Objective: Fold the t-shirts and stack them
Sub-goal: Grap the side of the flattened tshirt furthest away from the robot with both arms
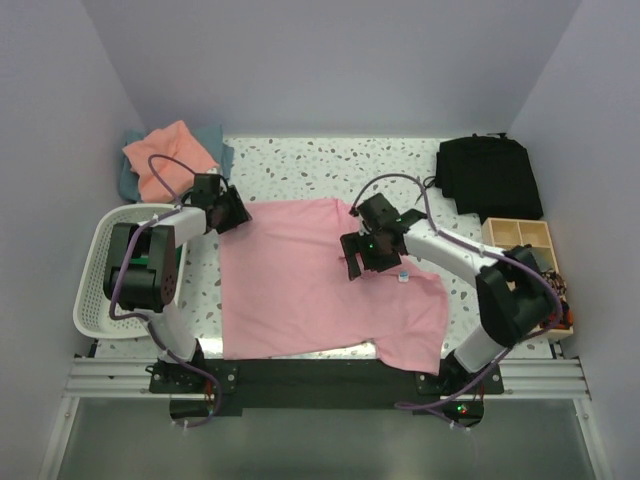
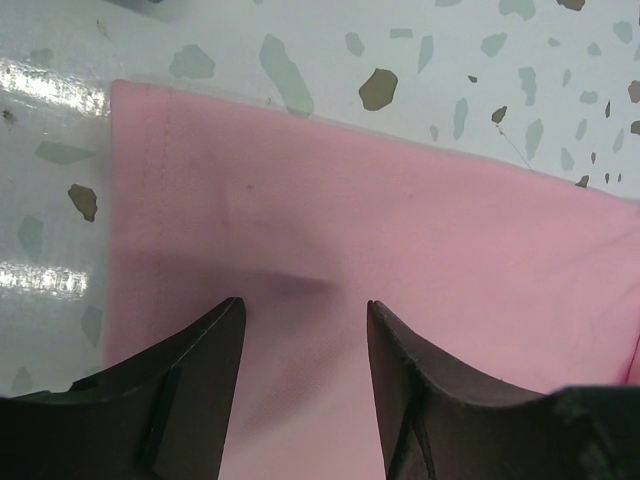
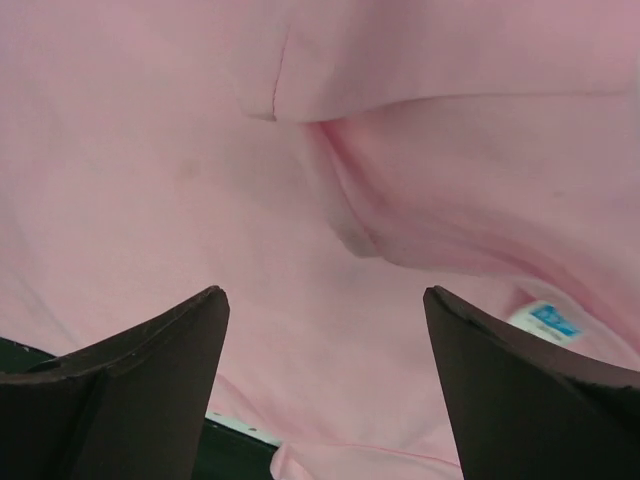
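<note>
While the light pink t-shirt (image 1: 310, 290) lay spread on the table (image 1: 300, 160), the left gripper (image 2: 305, 312) and right gripper (image 3: 325, 295) hovered with jaws open, so a shallow close could miss the fabric.

Small white label (image 3: 548, 322) with blue print at pink shirt (image 1: 300, 280) neck, lettering too blurred to read

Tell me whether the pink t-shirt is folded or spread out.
Spread out. The pink t-shirt lies open across the table, with only some rumpling near its neck label.
</note>
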Available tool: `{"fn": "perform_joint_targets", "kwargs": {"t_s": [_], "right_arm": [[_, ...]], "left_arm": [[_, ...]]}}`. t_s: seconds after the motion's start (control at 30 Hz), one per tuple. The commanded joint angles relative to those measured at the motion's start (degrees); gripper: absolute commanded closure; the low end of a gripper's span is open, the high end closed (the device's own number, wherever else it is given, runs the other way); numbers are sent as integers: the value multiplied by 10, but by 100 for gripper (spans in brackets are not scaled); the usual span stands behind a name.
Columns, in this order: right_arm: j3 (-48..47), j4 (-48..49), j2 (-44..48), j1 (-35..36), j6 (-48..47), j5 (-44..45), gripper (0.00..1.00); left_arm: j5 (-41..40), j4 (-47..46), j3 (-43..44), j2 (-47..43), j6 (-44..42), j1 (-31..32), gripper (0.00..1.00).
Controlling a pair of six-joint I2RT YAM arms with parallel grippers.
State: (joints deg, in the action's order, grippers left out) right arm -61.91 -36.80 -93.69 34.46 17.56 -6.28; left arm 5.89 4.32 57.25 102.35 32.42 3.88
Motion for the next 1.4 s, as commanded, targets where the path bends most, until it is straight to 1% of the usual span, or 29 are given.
{"fn": "perform_joint_targets", "kwargs": {"t_s": [0.0, 0.07, 0.17, 0.27, 0.3, 0.37, 0.43, 0.47, 0.57, 0.7, 0.93, 1.07, 1.37], "right_arm": [[-43, 2, 113, -5, 5, 147, 15], [-51, 4, 108, -11, 8, 173, 14], [-51, 15, 85, -25, 22, 163, 16], [-42, 38, 52, -43, 48, 139, 19], [-38, 46, 40, -50, 55, 127, 21], [-30, 71, 29, -83, 80, 112, 24], [-16, 95, 19, -120, 92, 74, 27], [-14, 116, 17, -131, 102, 64, 28], [-10, 134, 1, -158, 118, 15, 32], [7, 166, -10, -166, 142, -28, 34], [43, 223, -26, -178, 172, -53, 37], [46, 241, -37, -178, 166, -48, 38], [19, 239, -74, -181, 143, -33, 39]], "left_arm": [[17, -23, -5, 1, 10, 4, 44], [17, -26, -9, 0, 11, 4, 44], [19, -26, -14, 0, 10, 4, 44], [20, -26, -14, -3, 9, 4, 44], [21, -26, -15, -5, 9, 4, 44], [22, -26, -14, -7, 9, 4, 44], [22, -26, -14, -7, 8, 4, 44], [21, -26, -16, -5, 7, 5, 44], [20, -26, -15, -3, 7, 4, 44], [18, -26, -14, 0, 6, 4, 44], [19, -26, -13, 7, 5, 5, 44], [19, -26, -14, 10, 5, 4, 44], [17, -27, -14, 15, 5, 4, 44]]}}
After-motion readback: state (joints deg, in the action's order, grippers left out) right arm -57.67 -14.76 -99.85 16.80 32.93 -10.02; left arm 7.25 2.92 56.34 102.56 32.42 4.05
